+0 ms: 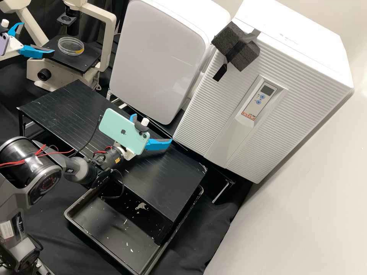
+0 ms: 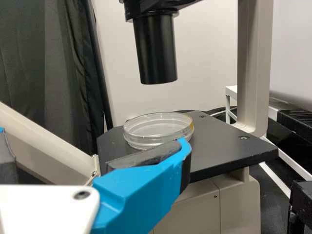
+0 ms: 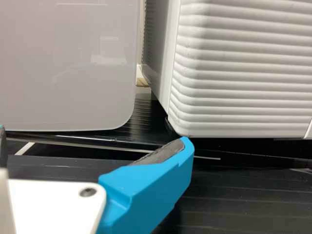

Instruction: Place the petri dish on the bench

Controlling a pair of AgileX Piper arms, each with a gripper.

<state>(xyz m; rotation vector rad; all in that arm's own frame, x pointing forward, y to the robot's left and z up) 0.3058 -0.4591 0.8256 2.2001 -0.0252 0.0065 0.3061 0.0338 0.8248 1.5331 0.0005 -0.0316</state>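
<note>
Dark curtain (image 2: 44, 53) hangs behind the microscope (image 1: 61, 73), the reference point for this report. Item under inspection: one petri dish (image 1: 70, 46), clear, lying flat on the microscope's black stage (image 2: 224, 144), below the black barrel (image 2: 155, 51). A yellow-orange mark (image 1: 79, 51) shows at its rim.

Left gripper (image 1: 37, 38): at the near side of the microscope stage, jaws spread, one side of them close against the near edge of the dish in the left wrist view. Contact cannot be confirmed; no grip is evident.

The counter (image 1: 168, 183) stands to the right of the microscope. Right gripper (image 1: 152, 129): over that counter, well apart from the microscope, jaws spread and holding nothing. Farther from the microscope are a ribbed white cabinet (image 1: 206, 118) and, below the counter's near edge, a black tray (image 1: 103, 233).

Finding: the step in hand is judged to be the pick-up, with placing not yet done. The next move calls for bringing the left jaws level around the dish's sides, closing gently, and lifting with clearance from the barrel before the carry to the counter. Risk noted: an uneven squeeze could slide or tip the dish.
</note>
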